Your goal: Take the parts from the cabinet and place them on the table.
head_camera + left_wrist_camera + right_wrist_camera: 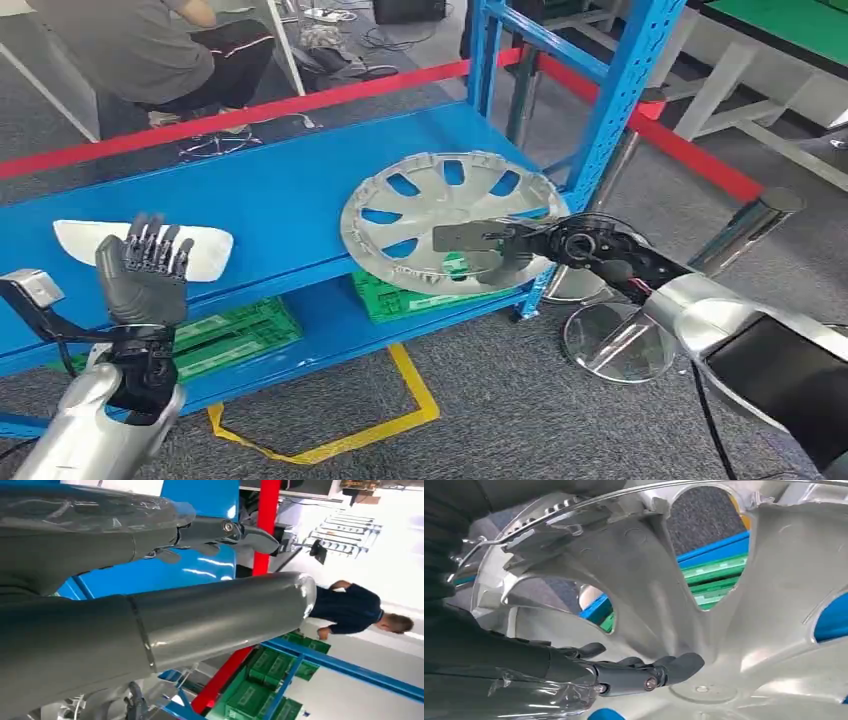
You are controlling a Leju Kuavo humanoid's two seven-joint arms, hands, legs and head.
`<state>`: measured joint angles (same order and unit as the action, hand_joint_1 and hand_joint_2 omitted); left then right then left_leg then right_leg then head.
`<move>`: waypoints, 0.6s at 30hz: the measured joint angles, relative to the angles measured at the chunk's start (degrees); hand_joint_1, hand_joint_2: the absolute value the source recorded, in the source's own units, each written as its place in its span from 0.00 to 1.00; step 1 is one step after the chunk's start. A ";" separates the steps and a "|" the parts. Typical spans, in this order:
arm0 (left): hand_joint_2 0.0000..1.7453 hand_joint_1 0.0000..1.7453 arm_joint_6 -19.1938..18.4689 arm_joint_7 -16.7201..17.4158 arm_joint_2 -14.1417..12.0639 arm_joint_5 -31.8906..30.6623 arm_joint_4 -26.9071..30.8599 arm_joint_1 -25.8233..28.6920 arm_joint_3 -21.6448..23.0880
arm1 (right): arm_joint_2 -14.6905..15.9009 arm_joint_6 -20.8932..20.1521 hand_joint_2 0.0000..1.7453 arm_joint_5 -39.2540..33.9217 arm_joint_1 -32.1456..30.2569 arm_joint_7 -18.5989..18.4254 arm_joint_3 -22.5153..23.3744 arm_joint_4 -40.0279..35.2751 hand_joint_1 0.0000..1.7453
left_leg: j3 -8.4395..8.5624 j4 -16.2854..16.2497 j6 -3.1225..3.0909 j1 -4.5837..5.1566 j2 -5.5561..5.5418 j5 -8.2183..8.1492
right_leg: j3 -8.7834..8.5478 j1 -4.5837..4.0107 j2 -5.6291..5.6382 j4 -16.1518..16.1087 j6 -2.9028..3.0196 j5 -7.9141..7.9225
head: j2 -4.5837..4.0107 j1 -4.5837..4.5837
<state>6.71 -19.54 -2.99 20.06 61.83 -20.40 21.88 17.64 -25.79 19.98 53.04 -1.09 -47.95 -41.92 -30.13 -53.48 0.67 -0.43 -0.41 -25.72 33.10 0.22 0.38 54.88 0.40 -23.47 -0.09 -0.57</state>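
A silver hubcap (440, 210) lies at the right end of the blue cabinet shelf (280, 190), its near rim hanging over the shelf's front edge. My right hand (500, 245) reaches across the hubcap toward its centre; in the right wrist view its dark fingers (649, 672) lie against the ribbed face of the hubcap (749, 605). A white oblong part (210, 250) rests on the shelf's left end. My left hand (145, 270) is raised in front of it, fingers spread and upright, holding nothing. The left wrist view has its thumb (200, 620) and fingers (225, 530) apart.
Green crates (230, 335) sit on the lower shelf. The cabinet's blue upright (620, 90) stands just right of the hubcap. Chrome stanchions (610, 340) and a red barrier band (250, 115) ring the cabinet. A person (150, 40) sits behind. Yellow tape (400, 420) marks the floor.
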 joint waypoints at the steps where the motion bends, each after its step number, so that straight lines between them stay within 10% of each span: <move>1: 0.00 0.00 0.02 0.02 0.00 0.02 0.02 0.03 0.00 | 0.00 -0.04 1.00 0.17 0.00 0.00 0.00 0.00 0.00 | 0.00 0.00 0.00 0.00 0.00 0.00 | 0.00 0.00 0.00 0.00 0.00 0.00 | 0.00 -0.02; 18: 0.00 0.00 -0.07 -0.04 0.00 0.50 0.15 -0.08 0.00 | 0.00 -2.93 1.00 2.01 0.03 -0.07 0.77 0.00 0.00 | 0.02 0.00 0.00 0.00 0.01 0.00 | 0.01 0.00 0.01 -0.01 0.00 0.00 | 0.00 -0.02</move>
<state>6.64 -19.58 -2.99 20.57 61.99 -20.48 21.88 17.64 -28.72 21.99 53.06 -1.16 -47.19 -41.92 -30.12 -53.48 0.67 -0.43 -0.40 -25.72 33.11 0.22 0.39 54.87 0.40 -23.47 -0.09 -0.59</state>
